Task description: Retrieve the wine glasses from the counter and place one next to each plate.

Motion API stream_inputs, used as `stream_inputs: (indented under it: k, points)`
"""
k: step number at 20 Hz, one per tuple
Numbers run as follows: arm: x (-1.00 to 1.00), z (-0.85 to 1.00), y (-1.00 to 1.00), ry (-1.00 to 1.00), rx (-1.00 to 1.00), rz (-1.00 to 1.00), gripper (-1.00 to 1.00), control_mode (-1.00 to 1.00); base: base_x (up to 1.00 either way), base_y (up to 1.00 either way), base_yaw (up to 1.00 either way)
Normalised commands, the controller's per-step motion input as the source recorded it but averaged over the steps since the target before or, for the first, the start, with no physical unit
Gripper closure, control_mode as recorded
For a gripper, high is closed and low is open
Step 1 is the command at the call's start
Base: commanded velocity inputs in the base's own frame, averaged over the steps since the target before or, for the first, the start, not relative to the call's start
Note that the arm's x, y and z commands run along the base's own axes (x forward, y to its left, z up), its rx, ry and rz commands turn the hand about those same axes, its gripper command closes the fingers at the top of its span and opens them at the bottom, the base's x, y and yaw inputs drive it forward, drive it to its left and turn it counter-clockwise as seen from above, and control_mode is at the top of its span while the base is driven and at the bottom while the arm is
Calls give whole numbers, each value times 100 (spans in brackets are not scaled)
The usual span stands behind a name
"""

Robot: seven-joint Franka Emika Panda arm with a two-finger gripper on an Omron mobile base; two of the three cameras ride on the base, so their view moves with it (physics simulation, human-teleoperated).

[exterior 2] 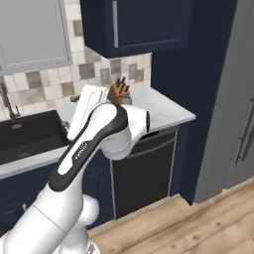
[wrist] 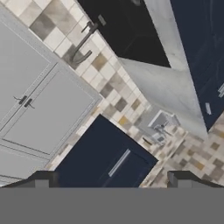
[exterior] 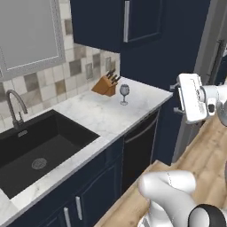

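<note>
One wine glass (exterior: 124, 94) stands upright on the marble countertop (exterior: 95, 116), just beside the knife block (exterior: 105, 84) and well away from the black sink (exterior: 40, 146). It looks light, brittle and slick, top-heavy on its thin stem, so the bowl, taken gently around its widest part, seems the safest hold. The arm is raised off to the side, well apart from the glass; the pincer (wrist: 111, 180) stands wide apart and empty, rolled toward the tiled wall.
</note>
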Motion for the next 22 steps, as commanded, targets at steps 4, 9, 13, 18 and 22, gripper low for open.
stream_inputs:
  k: [4, 9, 13, 18, 22]
  points:
    - [0, 0, 0, 0, 0, 0, -100, 100, 100, 0, 19]
    - [0, 0, 0, 0, 0, 0, -100, 100, 85, -3, 23]
    - [0, 0, 0, 0, 0, 0, -100, 100, 26, -43, 15]
    - [0, 0, 0, 0, 0, 0, -100, 100, -2, -37, -5]
    - [0, 0, 0, 0, 0, 0, -100, 100, 4, -4, -7]
